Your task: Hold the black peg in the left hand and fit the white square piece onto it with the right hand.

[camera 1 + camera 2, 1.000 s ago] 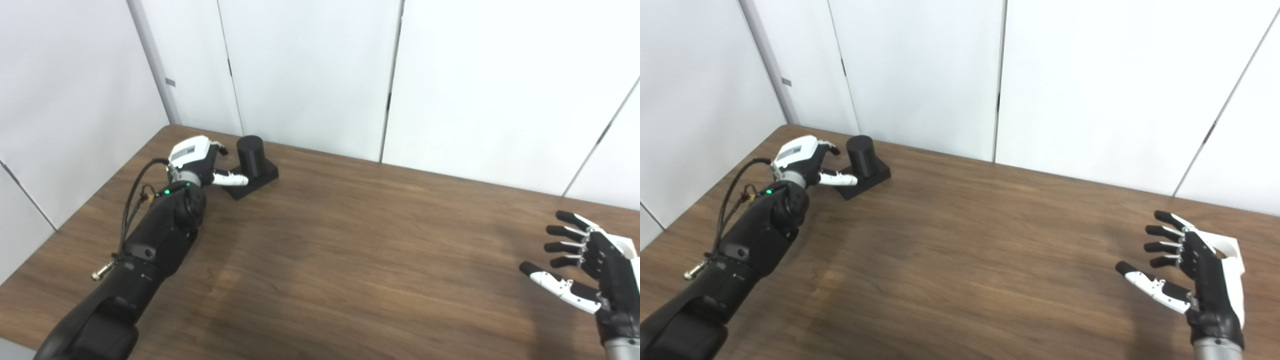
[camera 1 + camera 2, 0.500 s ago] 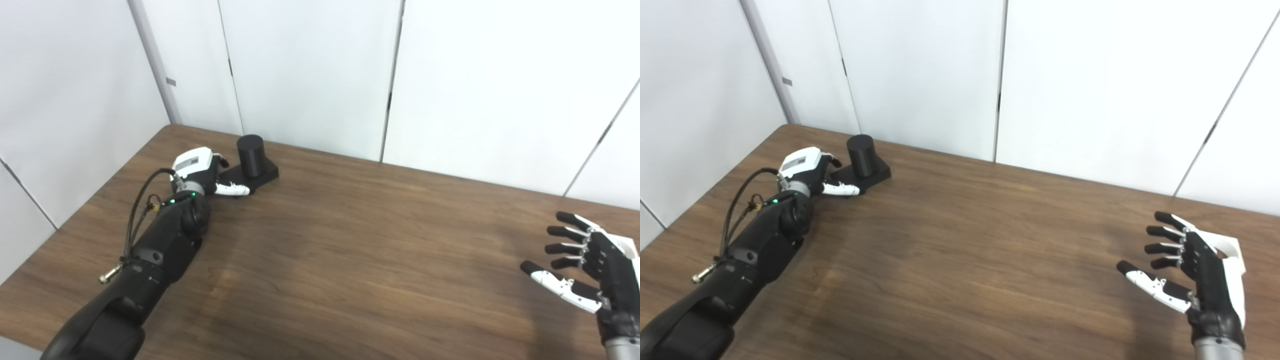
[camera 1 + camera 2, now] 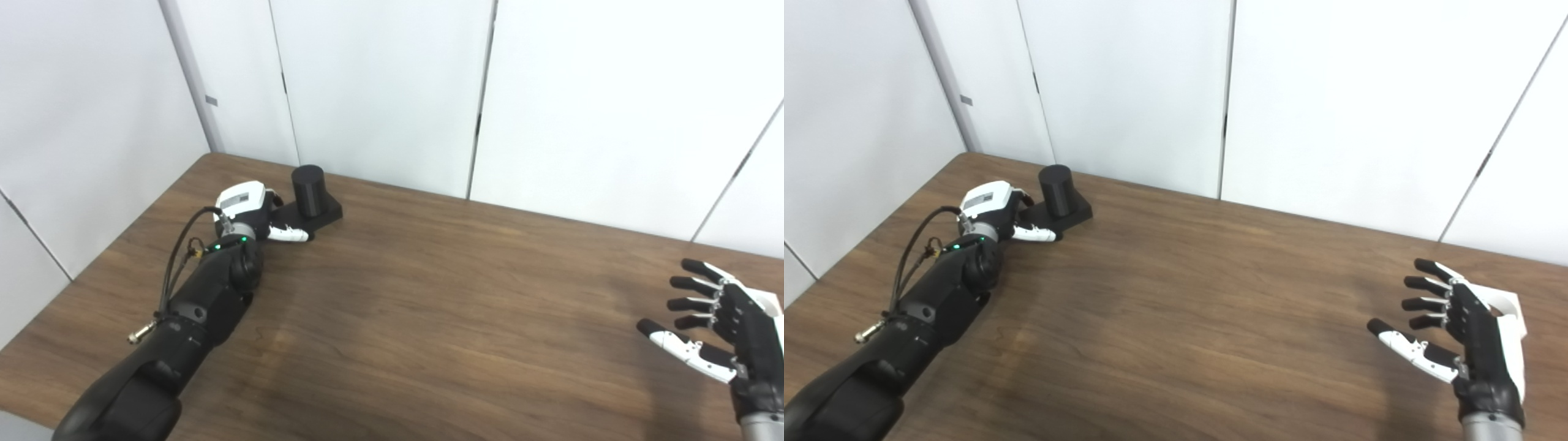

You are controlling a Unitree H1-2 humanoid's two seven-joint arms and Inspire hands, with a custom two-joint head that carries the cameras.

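Observation:
The black peg [image 3: 307, 190], an upright cylinder on a square black base [image 3: 329, 212], stands at the table's far left. My left hand [image 3: 246, 206] is low at the base's near left corner. Its white thumb [image 3: 288, 233] stretches along the base's front edge and one dark fingertip shows over the base's left side; the other fingers are hidden, and the peg rests on the table. My right hand [image 3: 1458, 327] hovers open at the far right, fingers spread. The white square piece [image 3: 1511, 308] lies just behind it, mostly hidden.
The dark wooden table [image 3: 429, 306] runs up to white wall panels [image 3: 380, 92] at the back and left. A black cable [image 3: 177, 263] loops off my left forearm.
My left hand has dropped and drawn back slightly, from over the base to its near left corner, thumb now along the front edge. The peg and my right hand have stayed put.

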